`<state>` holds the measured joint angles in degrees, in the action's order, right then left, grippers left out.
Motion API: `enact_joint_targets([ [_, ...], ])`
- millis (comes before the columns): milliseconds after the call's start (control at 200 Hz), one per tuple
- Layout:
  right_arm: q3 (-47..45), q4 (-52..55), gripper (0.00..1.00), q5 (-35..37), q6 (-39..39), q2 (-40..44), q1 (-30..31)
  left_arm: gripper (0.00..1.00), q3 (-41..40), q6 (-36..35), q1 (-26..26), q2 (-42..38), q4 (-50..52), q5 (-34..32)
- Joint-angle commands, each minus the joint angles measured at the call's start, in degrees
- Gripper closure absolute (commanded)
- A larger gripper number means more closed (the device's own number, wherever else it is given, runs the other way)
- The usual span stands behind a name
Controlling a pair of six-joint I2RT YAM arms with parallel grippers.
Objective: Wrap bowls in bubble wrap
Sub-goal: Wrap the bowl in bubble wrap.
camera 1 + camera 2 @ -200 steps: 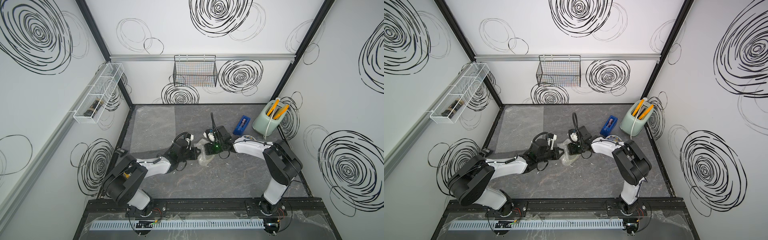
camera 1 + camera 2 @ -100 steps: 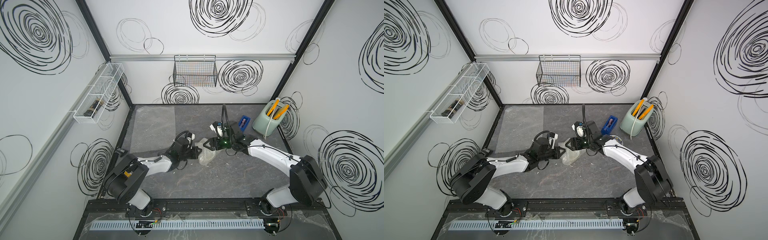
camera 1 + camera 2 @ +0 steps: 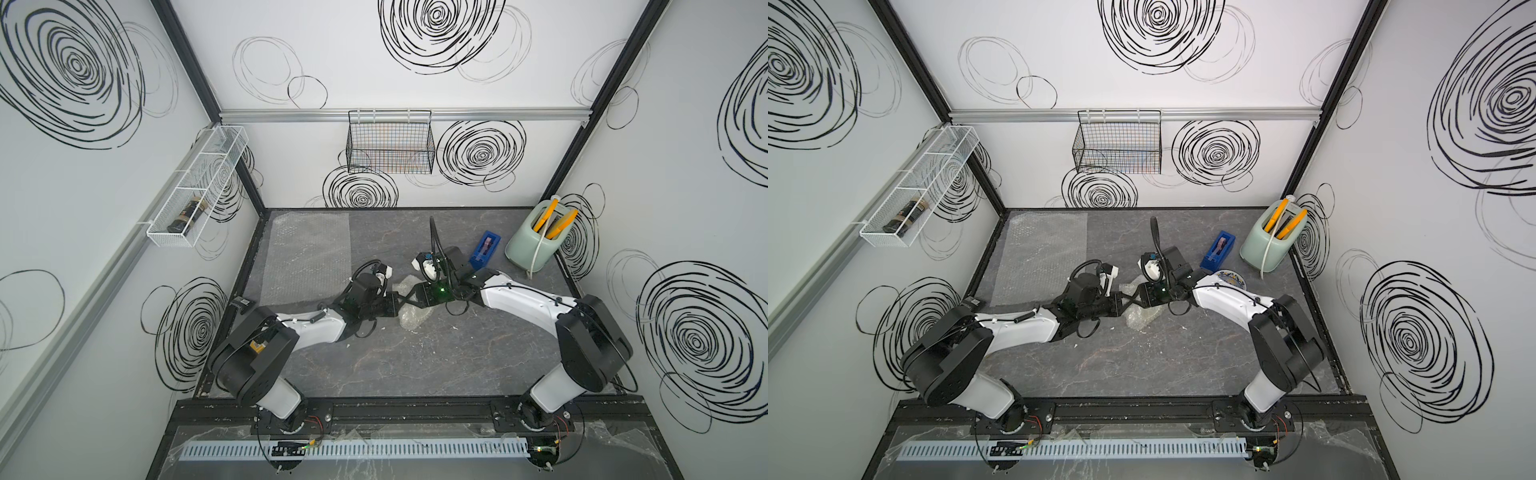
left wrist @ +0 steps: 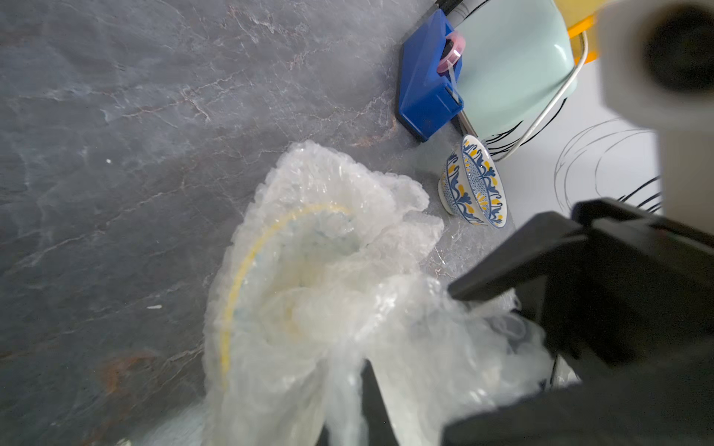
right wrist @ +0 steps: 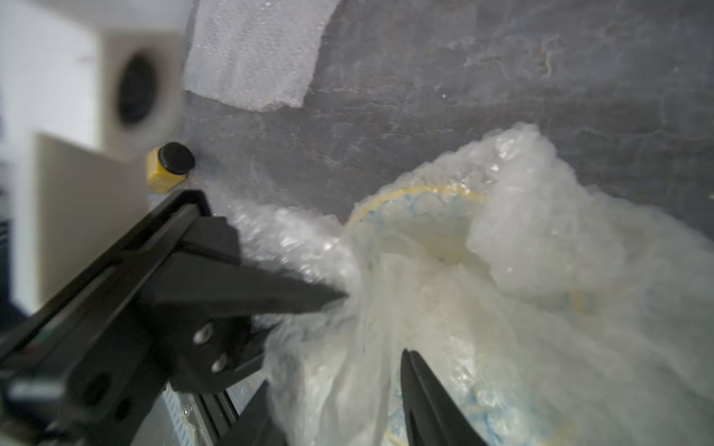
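A crumpled bubble wrap bundle (image 3: 413, 322) (image 3: 1142, 318) lies mid-table around the cream bowl, whose yellow rim (image 4: 232, 309) (image 5: 417, 191) shows through the film. My left gripper (image 3: 400, 297) (image 4: 367, 372) is shut on a gathered fold of that wrap. My right gripper (image 3: 408, 297) (image 5: 336, 380) faces it from the other side, jaws apart with a thick bunch of film between them. The blue-patterned bowl (image 3: 1231, 277) (image 4: 477, 181) sits bare beside the right forearm. A second bubble wrap sheet (image 3: 307, 253) (image 5: 255, 50) lies flat at the back left.
A blue tape dispenser (image 3: 485, 249) and a mint toaster (image 3: 536, 245) stand at the back right. A black wire basket (image 3: 390, 145) hangs on the back wall. On the left wall is a white wire shelf (image 3: 199, 191) holding a dark jar.
The right arm swung outward and up from the bundle, then came back to it. Its jaws widened and then narrowed around the film. The left gripper kept its hold in place.
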<state>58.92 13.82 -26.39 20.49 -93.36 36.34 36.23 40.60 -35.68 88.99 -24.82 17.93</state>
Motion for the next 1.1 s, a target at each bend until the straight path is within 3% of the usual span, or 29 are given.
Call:
enact_joint_targets([
  [0, 2.75, 2.35, 0.57, 1.64, -0.40, -2.20, -1.06, 1.00, 1.74, -0.87, -0.35, 0.39, -0.91, 0.58],
  [135, 2.08, 1.63, 0.71, 4.35, 0.24, -4.90, -2.50, 0.97, 2.07, -1.31, -0.35, 0.18, -0.07, 0.95],
  [295, 1.06, 0.56, 0.78, 5.95, 0.68, -7.75, -3.20, 0.66, 2.02, -1.88, -0.27, -2.17, 1.10, 1.53],
  [370, 0.28, -0.56, 0.79, 5.64, 1.00, -8.18, -3.27, 0.41, 1.66, -2.16, -0.06, -4.63, 2.40, 1.04],
  [505, 0.32, -0.91, 0.80, 5.16, 1.17, -9.21, -3.21, 0.15, 0.90, -3.06, 0.68, -11.15, 7.65, -2.21],
  [605, 0.32, -1.26, 0.80, 5.20, 1.31, -9.51, -3.28, 0.05, -1.92, -2.10, 1.05, -17.92, 11.59, -7.21],
  [700, 0.50, -1.27, 0.80, 5.01, 1.53, -9.82, -3.28, 0.13, -4.56, -1.29, 1.23, -22.65, 14.35, -7.78],
  [856, 0.42, -1.95, 0.80, 3.95, 1.57, -9.95, -3.36, 0.73, -6.79, 0.62, 0.14, -23.31, 8.30, -0.68],
  [971, 0.25, -1.79, 0.80, 3.68, 1.57, -9.62, -3.29, 0.86, -3.61, 0.21, -0.76, -17.66, 6.73, 0.56],
  [1096, -0.37, -1.79, 0.80, 3.88, 1.58, -8.86, -3.28, 0.88, -0.68, 0.45, -1.56, -11.61, 3.69, 1.03],
])
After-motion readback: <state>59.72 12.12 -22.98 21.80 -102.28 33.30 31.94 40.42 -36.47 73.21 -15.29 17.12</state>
